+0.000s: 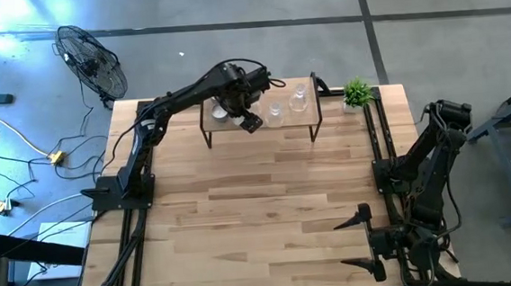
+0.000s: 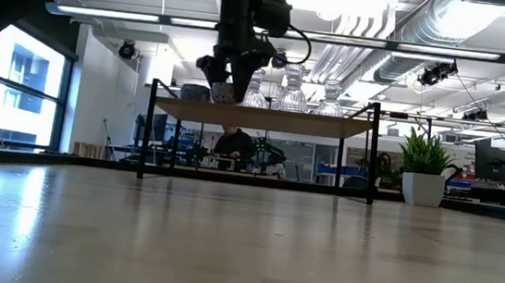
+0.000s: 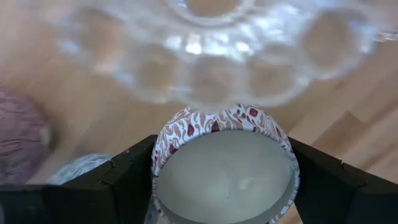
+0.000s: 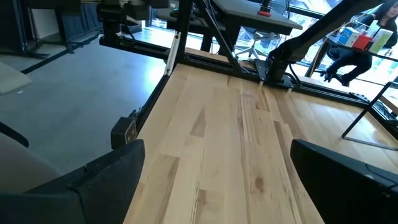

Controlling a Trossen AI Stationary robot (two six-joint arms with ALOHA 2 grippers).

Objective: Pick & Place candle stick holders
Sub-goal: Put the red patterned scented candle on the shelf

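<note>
Right now the left gripper [image 3: 225, 186] holds a patterned tealight cup [image 3: 225, 171] over the shelf [image 1: 263, 124], beside a glass holder [image 3: 211, 50]; lower gently, clear of glass. Right gripper [image 1: 363, 239] waits wide open.

We are in an open-plan lab or industrial office: exposed ducts [image 2: 403, 26] and pipes run under the ceiling, and tall windows [image 2: 16, 91] line one side. A person [image 2: 233, 145] sits at desks beyond our wooden table [image 1: 261, 215], and the polished concrete floor [image 1: 227, 1] holds a standing fan [image 1: 92, 62] and loose cables [image 1: 22, 150].
</note>
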